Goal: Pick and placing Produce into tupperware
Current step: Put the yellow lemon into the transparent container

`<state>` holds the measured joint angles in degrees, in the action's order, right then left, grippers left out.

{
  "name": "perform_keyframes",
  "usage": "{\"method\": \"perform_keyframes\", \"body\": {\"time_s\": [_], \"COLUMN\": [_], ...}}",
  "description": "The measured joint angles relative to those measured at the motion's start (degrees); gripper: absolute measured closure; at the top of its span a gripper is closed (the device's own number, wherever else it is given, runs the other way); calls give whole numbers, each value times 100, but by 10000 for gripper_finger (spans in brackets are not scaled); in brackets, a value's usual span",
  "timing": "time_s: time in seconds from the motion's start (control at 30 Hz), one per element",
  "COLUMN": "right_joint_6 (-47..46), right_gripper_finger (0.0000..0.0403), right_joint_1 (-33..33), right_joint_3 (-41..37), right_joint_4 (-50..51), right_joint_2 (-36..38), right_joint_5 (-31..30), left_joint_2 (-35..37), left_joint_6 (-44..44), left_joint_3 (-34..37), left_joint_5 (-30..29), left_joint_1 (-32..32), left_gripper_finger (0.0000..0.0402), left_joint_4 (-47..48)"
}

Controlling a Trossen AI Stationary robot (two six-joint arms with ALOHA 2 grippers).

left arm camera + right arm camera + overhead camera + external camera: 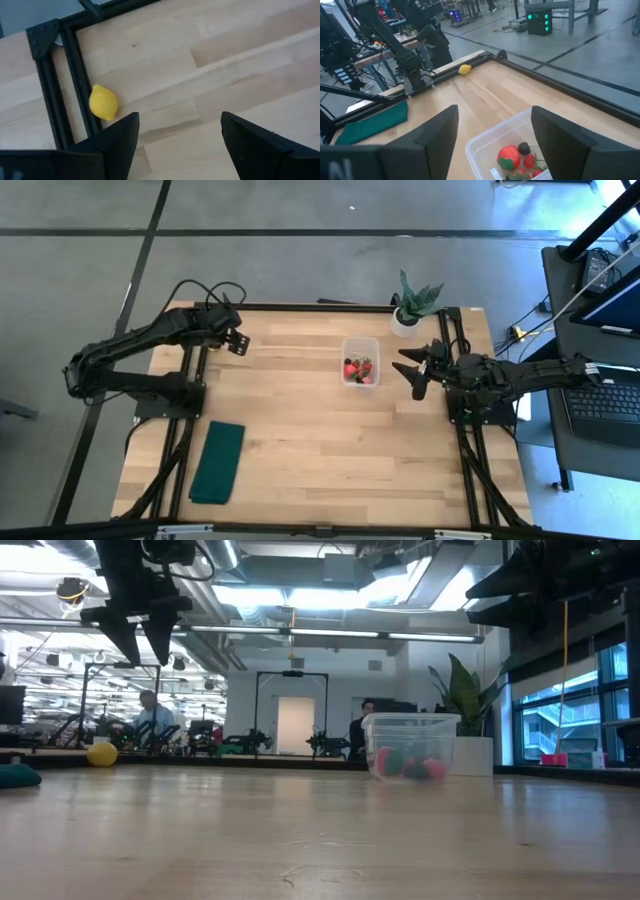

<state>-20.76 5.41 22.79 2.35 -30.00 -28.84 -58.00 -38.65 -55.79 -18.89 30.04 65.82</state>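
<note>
since the lemon (103, 102) by the worktop's far left edge looks light and slick, i'd pinch its middle; left gripper (177, 132) spread wide, empty.

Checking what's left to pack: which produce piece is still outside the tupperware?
The yellow lemon, lying alone by the black frame rail; the red pieces are inside the tupperware.

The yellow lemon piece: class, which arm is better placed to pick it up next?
Left. The open left gripper hovers right above the lemon, while the right gripper sits by the tupperware.
</note>
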Motion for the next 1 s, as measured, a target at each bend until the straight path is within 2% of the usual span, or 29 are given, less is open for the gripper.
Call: {"method": "perform_keyframes", "body": {"time_s": [0.27,0.43,0.6,0.7,1.0], "right_joint_6": [1,-9,-1,8,102], "right_gripper_finger": [150,150,150,150,150], "right_joint_1": [0,0,0,0,0], "right_joint_3": [2,2,2,2,2], "right_joint_4": [2,4,6,9,13], "right_joint_2": [0,0,0,0,0], "right_joint_5": [0,0,-1,0,0], "left_joint_2": [0,0,0,0,-311], "left_joint_6": [141,505,436,425,-1182], "left_joint_3": [0,0,0,0,36], "left_joint_5": [-138,-165,-559,-351,-321], "left_joint_1": [0,0,-2,-4,85], "left_gripper_finger": [122,84,40,28,38], "left_joint_4": [10,13,-8,-29,-87]}}
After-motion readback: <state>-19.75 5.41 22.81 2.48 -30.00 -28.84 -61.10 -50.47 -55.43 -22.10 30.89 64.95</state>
